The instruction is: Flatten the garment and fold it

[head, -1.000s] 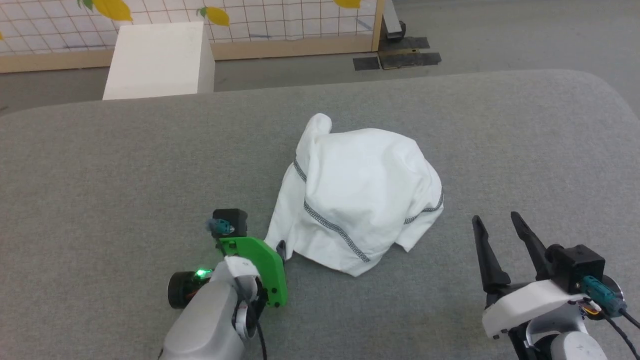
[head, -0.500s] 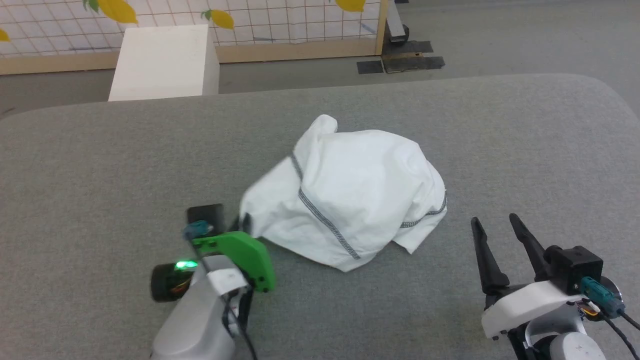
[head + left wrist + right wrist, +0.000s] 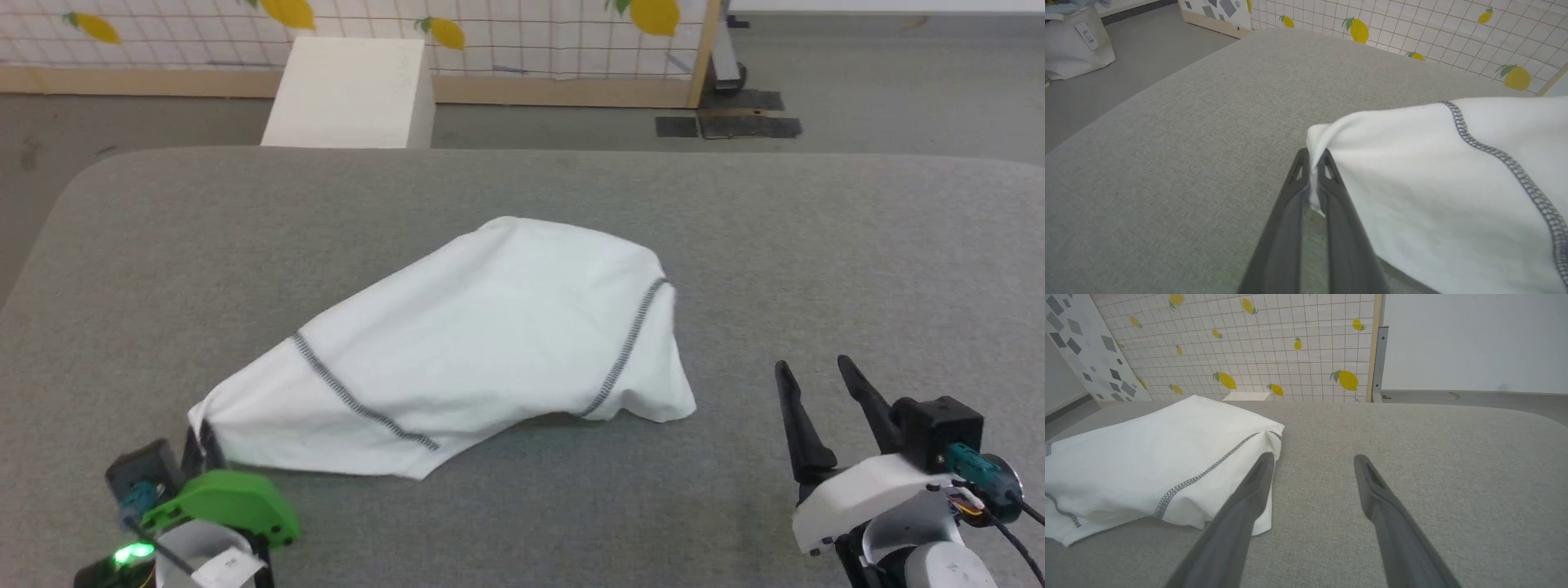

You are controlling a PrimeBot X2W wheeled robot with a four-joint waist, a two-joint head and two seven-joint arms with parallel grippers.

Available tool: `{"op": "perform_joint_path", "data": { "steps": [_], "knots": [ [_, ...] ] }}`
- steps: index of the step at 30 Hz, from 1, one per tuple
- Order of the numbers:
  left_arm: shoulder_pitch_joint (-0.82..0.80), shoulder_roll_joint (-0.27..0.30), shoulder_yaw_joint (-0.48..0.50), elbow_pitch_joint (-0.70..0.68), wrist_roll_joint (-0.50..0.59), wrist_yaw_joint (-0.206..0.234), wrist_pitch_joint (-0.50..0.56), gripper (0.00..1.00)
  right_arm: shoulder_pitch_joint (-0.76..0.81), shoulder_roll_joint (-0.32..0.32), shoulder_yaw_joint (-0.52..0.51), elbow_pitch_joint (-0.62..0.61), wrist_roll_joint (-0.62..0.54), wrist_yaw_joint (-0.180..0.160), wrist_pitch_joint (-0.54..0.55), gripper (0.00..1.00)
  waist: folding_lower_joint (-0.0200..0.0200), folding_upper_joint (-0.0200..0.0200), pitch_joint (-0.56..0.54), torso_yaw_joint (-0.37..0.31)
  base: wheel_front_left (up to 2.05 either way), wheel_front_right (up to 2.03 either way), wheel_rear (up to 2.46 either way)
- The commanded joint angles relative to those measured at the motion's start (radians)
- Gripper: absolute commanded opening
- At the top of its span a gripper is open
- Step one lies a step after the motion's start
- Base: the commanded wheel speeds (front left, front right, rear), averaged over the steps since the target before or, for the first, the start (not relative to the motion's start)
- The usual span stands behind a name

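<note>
The garment is a white shirt with dark zigzag seams, bunched and stretched across the middle of the grey table, its lower left corner drawn toward the near left edge. My left gripper is shut on that corner; in the left wrist view the left gripper pinches a fold of the garment between its dark fingertips. My right gripper stands open at the lower right, to the right of the cloth. In the right wrist view the right gripper holds nothing, with the garment to its left.
A white box stands on the floor beyond the table's far edge, before a lemon-patterned grid panel. Grey table surface spreads to the right of the shirt. A pale bag sits on the floor past the table's left side.
My left gripper closed on the shirt's corner and pulled it toward the near left, stretching the bunched cloth out. The head camera shifted too. The right gripper stayed open in place.
</note>
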Motion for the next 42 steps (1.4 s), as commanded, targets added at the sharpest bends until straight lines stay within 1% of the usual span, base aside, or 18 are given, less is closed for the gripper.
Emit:
{"op": "perform_joint_path", "data": {
  "steps": [1, 3, 4, 5, 9, 13, 17, 21, 22, 23, 24, 27, 29, 31, 34, 37, 40, 42],
  "knots": [
    [0.028, 0.012, 0.012, -0.018, -0.008, 0.012, -0.001, 0.0, -0.016, 0.001, 0.005, 0.004, -0.008, -0.002, 0.016, 1.0, 0.0, 0.0, 0.015, 0.035, 0.0, 0.0, 0.0],
    [0.043, 0.01, 0.024, -0.041, -0.029, 0.006, 0.004, 0.0, -0.031, 0.001, 0.008, 0.013, -0.015, -0.002, 0.04, 1.0, 0.0, 0.0, 0.027, 0.054, 0.0, 0.0, 0.0],
    [0.05, 0.009, 0.026, -0.054, -0.035, 0.0, 0.002, 0.65, -0.042, 0.001, 0.013, 0.019, -0.02, -0.002, 0.056, 1.0, 0.0, 0.0, 0.034, 0.064, 0.0, 0.0, 0.0],
    [0.054, 0.006, 0.027, -0.064, -0.04, -0.005, 0.001, 1.0, -0.052, 0.001, 0.016, 0.025, -0.024, -0.002, 0.068, 1.0, 0.0, 0.0, 0.041, 0.072, 0.0, 0.0, 0.0],
    [0.051, -0.016, 0.032, -0.116, -0.043, -0.03, -0.013, 1.0, -0.116, 0.001, 0.044, 0.063, -0.034, -0.002, 0.126, 1.0, 0.0, 0.0, 0.074, 0.107, 0.0, 0.0, 0.0],
    [0.041, -0.053, 0.052, -0.197, 0.011, -0.056, -0.022, 1.0, -0.18, 0.001, 0.07, 0.13, -0.052, -0.002, 0.222, 1.0, 0.0, 0.0, 0.108, 0.142, 0.0, 0.0, 0.0],
    [0.043, -0.11, 0.089, -0.283, 0.101, -0.098, -0.022, 1.0, -0.234, 0.001, 0.078, 0.22, -0.079, -0.002, 0.379, 1.0, 0.0, 0.0, 0.137, 0.172, 0.0, 0.0, 0.0],
    [0.045, -0.15, 0.112, -0.303, 0.152, -0.138, -0.022, 1.0, -0.262, 0.001, 0.105, 0.282, -0.122, -0.002, 0.541, 1.0, 0.0, 0.0, 0.152, 0.193, 0.0, 0.0, 0.0],
    [0.046, -0.157, 0.116, -0.303, 0.159, -0.147, -0.022, 1.0, -0.264, 0.001, 0.118, 0.292, -0.131, -0.002, 0.584, 0.56, 0.0, 0.0, 0.152, 0.196, 0.0, 0.0, 0.0],
    [0.047, -0.161, 0.119, -0.302, 0.164, -0.152, -0.022, 1.0, -0.265, 0.001, 0.124, 0.293, -0.129, -0.002, 0.609, 0.4, 0.0, 0.0, 0.152, 0.198, 0.0, 0.0, 0.0],
    [0.048, -0.165, 0.123, -0.301, 0.169, -0.158, -0.022, 1.0, -0.265, 0.001, 0.127, 0.286, -0.123, -0.002, 0.624, 0.0, 0.0, 0.0, 0.151, 0.199, 0.0, 0.0, 0.0],
    [0.051, -0.171, 0.13, -0.292, 0.177, -0.168, -0.022, 1.0, -0.266, -0.011, 0.118, 0.249, -0.109, -0.002, 0.61, 0.0, 0.0, 0.0, 0.143, 0.193, 0.0, 0.0, 0.0],
    [0.053, -0.173, 0.134, -0.284, 0.181, -0.175, -0.022, 1.0, -0.268, -0.021, 0.088, 0.217, -0.109, -0.002, 0.567, 0.0, 0.0, 0.0, 0.133, 0.184, 0.0, 0.0, 0.0],
    [0.057, -0.174, 0.139, -0.277, 0.186, -0.178, -0.022, 1.0, -0.271, -0.024, 0.038, 0.182, -0.11, -0.002, 0.518, 0.0, 0.0, 0.0, 0.119, 0.17, 0.0, 0.0, 0.0],
    [0.059, -0.175, 0.142, -0.269, 0.185, -0.183, -0.022, 1.0, -0.276, -0.033, -0.064, 0.113, -0.14, -0.002, 0.437, 0.0, 0.0, 0.0, 0.098, 0.147, 0.0, 0.0, 0.0],
    [0.062, -0.175, 0.137, -0.264, 0.184, -0.186, -0.022, 1.0, -0.268, -0.042, -0.165, 0.04, -0.178, -0.002, 0.389, 0.0, 0.0, 0.0, 0.081, 0.125, 0.0, 0.0, 0.0],
    [0.065, -0.175, 0.128, -0.257, 0.18, -0.19, -0.022, 1.0, -0.237, -0.046, -0.276, -0.051, -0.236, -0.002, 0.366, 0.0, 0.0, 0.0, 0.068, 0.103, 0.0, 0.0, 0.0],
    [0.065, -0.175, 0.122, -0.251, 0.179, -0.194, -0.022, 1.0, -0.203, -0.04, -0.348, -0.109, -0.275, -0.002, 0.369, 0.0, 0.0, 0.0, 0.062, 0.089, 0.0, 0.0, 0.0]
  ]
}}
